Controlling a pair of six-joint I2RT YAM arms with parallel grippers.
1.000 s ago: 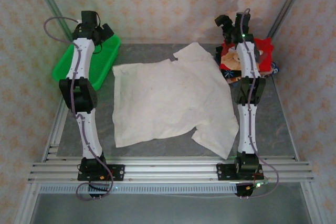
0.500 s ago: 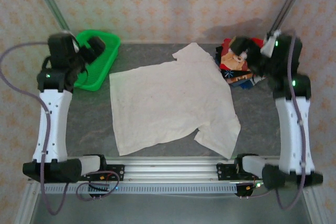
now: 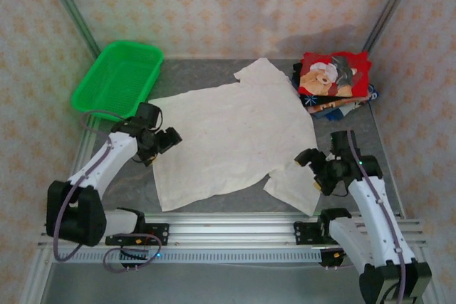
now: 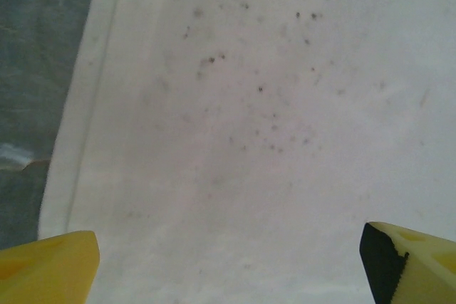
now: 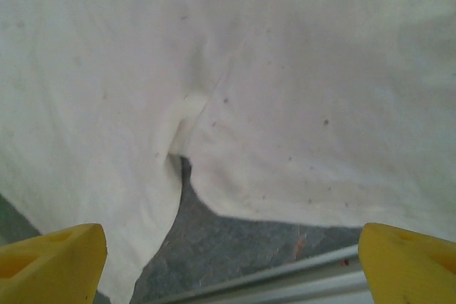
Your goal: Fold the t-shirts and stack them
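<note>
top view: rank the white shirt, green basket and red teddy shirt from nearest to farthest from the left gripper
From the left gripper:
1. white shirt, its left edge right at the gripper, mid-table
2. green basket, behind it in the far left corner
3. red teddy shirt, across the table at the far right

We note off-white shirt (image 3: 228,133): matt cloth, lightly speckled; basket (image 3: 135,44): glossy green plastic mesh; table (image 3: 356,140): matt grey, mottled; front rail (image 3: 235,223): brushed metal.

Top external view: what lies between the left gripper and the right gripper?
The off-white shirt, spread open, fills the stretch between the left gripper and the right gripper. The top external view shows this.
</note>
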